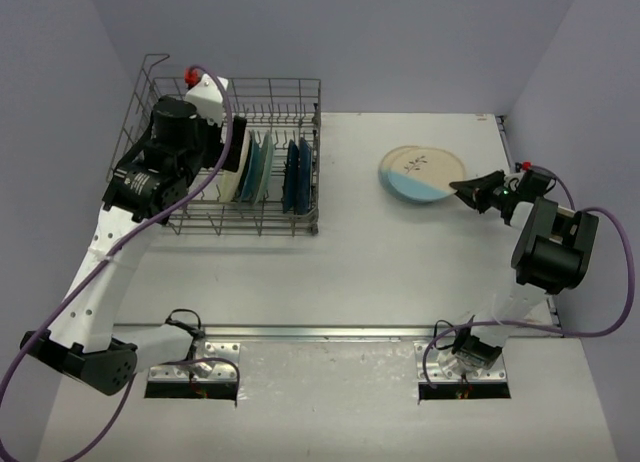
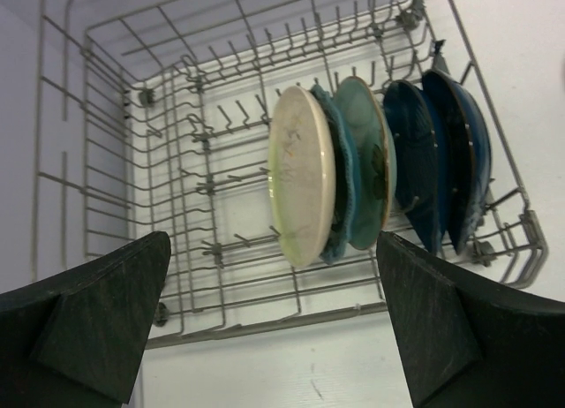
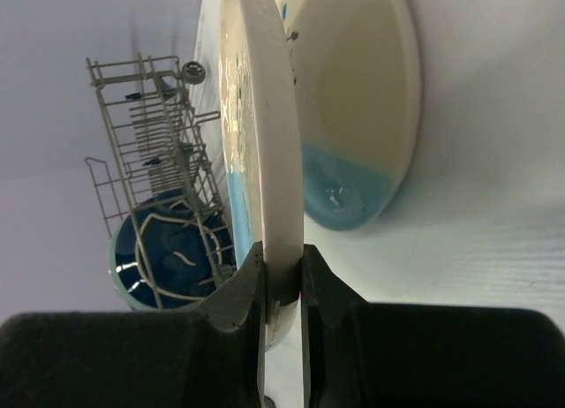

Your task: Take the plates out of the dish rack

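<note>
— Where are the plates [image 2: 353,174]?
— Several stand in the dish rack [image 1: 300,86], far-left corner of the bench. My left pincer [image 2: 272,275] hangs spread wide over them.
— And your right pincer [image 3: 282,271]?
— Clamped on the twig plate [image 1: 428,165] rim, near the right edge.

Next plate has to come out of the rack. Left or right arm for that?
Left. The left gripper is open over the dish rack, facing the cream plate at the row's end. The right gripper is shut on the rim of the twig plate, far from the rack.
</note>
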`<state>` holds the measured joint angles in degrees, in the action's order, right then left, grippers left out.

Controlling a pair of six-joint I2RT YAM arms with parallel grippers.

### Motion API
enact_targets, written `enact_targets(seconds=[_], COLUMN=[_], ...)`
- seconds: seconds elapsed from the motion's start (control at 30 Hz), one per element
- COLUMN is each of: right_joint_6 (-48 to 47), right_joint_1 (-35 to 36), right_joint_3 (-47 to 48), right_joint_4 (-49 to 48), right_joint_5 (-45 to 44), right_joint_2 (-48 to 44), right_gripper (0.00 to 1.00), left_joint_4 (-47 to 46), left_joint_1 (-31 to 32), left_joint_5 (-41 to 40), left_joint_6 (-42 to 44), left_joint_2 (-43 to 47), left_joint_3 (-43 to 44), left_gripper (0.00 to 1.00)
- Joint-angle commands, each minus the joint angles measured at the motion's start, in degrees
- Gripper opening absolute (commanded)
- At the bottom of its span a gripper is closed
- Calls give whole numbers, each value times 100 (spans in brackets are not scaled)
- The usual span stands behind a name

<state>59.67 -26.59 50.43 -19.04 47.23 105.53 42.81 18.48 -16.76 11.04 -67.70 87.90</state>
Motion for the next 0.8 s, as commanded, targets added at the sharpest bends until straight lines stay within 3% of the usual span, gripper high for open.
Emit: enact_targets(seconds=[0.0, 0.33, 0.57, 0.67, 0.77], right_joint_6=[-311, -587, -1154, -1266, -1368], right_joint_1=[-4, 157, 514, 614, 689], right_joint_3=[623, 999, 1551, 1719, 1777], right_joint_4=[-425, -167, 934, 1337, 1627], right_joint_5=[106, -34, -469, -702, -1075], right_joint_2=[154, 792, 1057, 1136, 1110], right_gripper=[0, 0, 0, 8, 26], left_joint_4=[-114, -158, -237, -234, -220], left_joint_1=[-245, -564, -644, -644, -644], left_joint_5=[615, 819, 788, 750, 667], left_joint_6=[-462, -536, -554, -524, -489], left_joint_2=[156, 218, 231, 261, 308], left_joint_3=[-112, -366, -529, -598, -667], left_gripper=[100, 100, 100, 100, 100])
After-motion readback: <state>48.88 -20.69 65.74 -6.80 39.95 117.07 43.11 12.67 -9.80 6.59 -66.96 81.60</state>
